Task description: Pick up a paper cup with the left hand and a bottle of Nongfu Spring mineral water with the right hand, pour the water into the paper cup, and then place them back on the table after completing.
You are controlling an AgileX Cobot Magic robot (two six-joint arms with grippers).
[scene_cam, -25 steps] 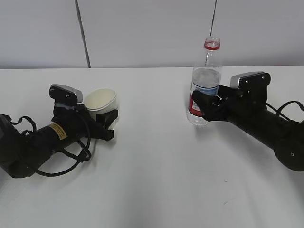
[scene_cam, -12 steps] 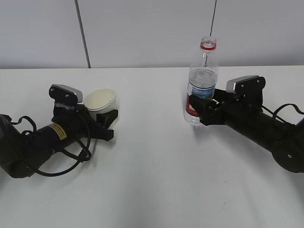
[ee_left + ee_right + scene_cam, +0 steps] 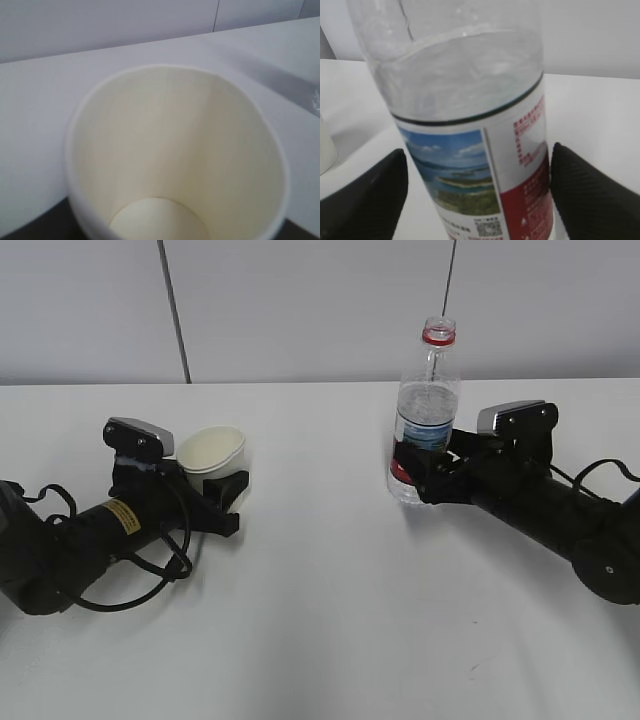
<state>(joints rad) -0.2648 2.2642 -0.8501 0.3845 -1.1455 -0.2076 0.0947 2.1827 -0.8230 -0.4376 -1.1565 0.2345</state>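
On the left of the plain white table (image 3: pixel 320 620), the left hand (image 3: pixel 215 502) grips the cream paper cup (image 3: pixel 212 452). At right, the right hand (image 3: pixel 425 472) brackets the upright clear plastic water bottle (image 3: pixel 424 418); whether it clamps, I cannot tell.

Ext cam slants down at table (image 3: pixel 320 640); wrist cams close-up.

The bottle (image 3: pixel 425 415) has shifted left and now stands upright, the right end effector (image 3: pixel 432 472) spreading wider.
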